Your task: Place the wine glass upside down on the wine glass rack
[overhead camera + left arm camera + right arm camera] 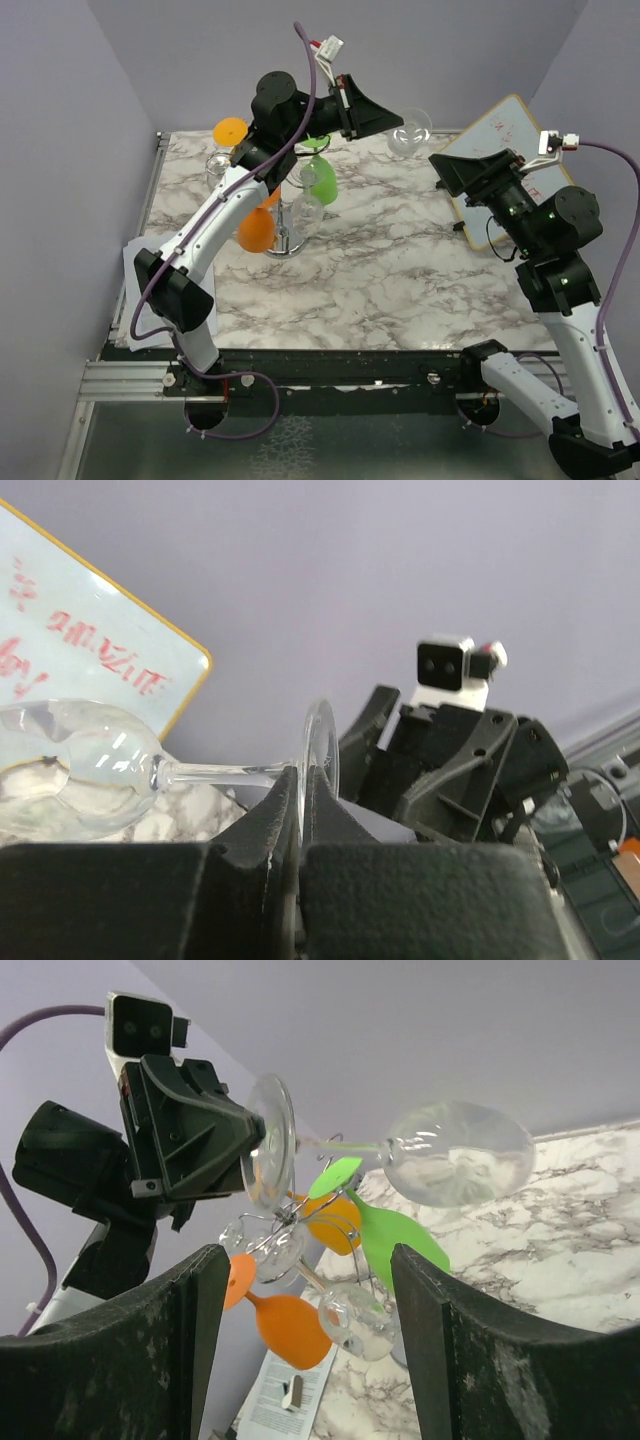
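My left gripper is shut on the round foot of a clear wine glass and holds it sideways in the air, right of the wine glass rack. In the left wrist view the jaws pinch the foot, and the stem and bowl point left. The rack's round base stands on the marble table. Orange, green and clear glasses hang on it upside down. My right gripper is open and empty, facing the held glass and the rack.
A white board with a yellow edge leans at the back right, behind my right arm. An orange glass and a clear glass hang at the back left. A paper sheet lies at the table's left side.
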Motion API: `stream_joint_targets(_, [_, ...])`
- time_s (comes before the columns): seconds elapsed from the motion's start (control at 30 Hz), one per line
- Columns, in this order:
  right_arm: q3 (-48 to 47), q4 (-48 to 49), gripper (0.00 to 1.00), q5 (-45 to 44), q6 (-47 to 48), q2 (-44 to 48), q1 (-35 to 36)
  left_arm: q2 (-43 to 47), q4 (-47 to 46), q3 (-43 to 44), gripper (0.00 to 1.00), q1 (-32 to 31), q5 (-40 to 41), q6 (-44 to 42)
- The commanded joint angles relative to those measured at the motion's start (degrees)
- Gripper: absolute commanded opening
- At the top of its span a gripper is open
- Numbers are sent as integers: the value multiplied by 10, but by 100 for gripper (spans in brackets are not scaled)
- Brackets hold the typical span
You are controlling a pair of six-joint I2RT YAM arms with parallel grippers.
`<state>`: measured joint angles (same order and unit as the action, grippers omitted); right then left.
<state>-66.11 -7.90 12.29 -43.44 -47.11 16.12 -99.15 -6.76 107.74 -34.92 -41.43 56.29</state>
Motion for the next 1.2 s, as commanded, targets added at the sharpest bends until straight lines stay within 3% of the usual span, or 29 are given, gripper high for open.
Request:
stream_joint_targets(0.0, [2, -17, 71, -42, -1, 26, 2, -8, 6, 53, 0, 44, 42, 20])
stream_joint_targets(0.23, [11, -34, 71, -46, -3, 39, 2, -61, -10, 104, 0, 134, 23, 88])
stream_joint_targets(0.5, [18, -38, 70, -43, -7, 42, 2, -113, 38, 180, 0, 199, 22, 97])
stream_joint_targets(0.87, [21, -46, 70, -50, -12, 43, 2, -61, 44, 84, 0, 281, 66, 113])
stream_joint_targets(1.17, [21, -54, 70, -57, -18, 49, 1, 8, -32, -36, 0, 329, 58, 161])
